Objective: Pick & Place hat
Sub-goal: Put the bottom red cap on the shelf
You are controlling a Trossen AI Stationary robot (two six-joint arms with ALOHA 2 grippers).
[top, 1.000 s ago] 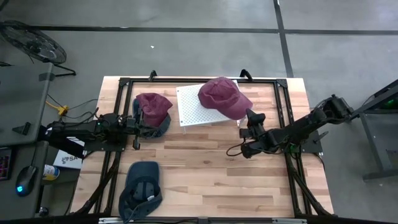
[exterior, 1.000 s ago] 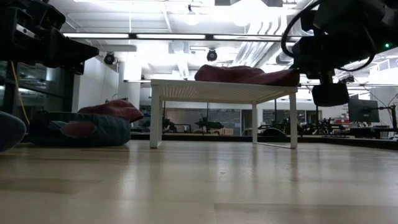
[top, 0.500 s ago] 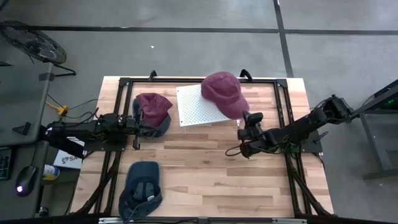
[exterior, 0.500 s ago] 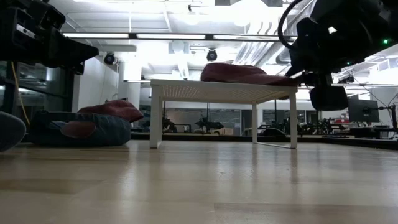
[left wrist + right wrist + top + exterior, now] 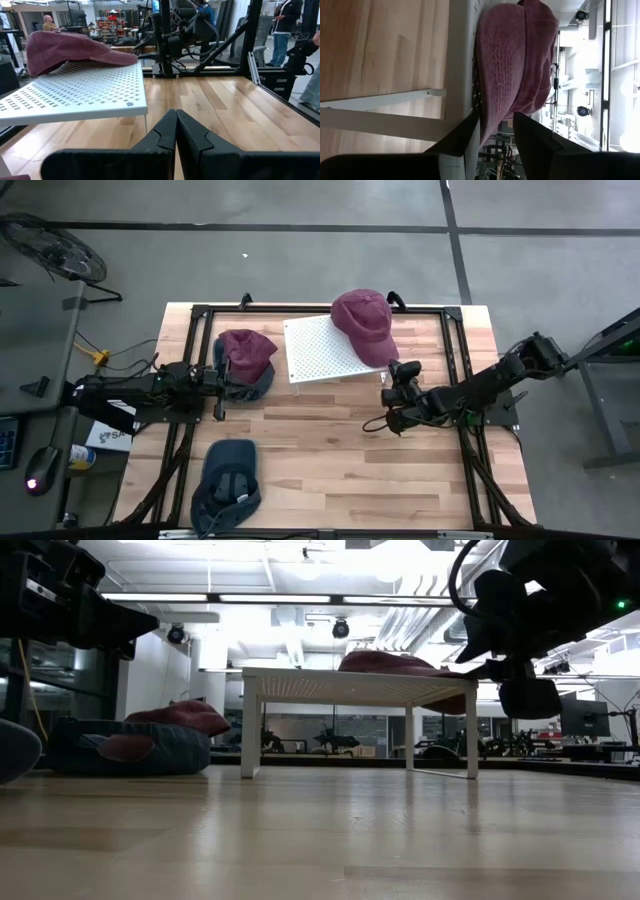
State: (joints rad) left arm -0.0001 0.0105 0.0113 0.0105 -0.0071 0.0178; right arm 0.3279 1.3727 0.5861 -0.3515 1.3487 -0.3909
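Hat (image 5: 363, 325), maroon, soft-crowned, lies on white stand (image 5: 315, 352); right claw (image 5: 402, 373) spread at its brim.

Bright ceiling glare — low view backlit, foreground blurred.

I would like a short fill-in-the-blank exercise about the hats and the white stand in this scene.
1. The maroon cap lies on the white ____.
2. The left gripper is ____.
3. The blue cap lies on the wooden ____.
4. The right gripper is ____.

Missing words: stand; shut; table; open
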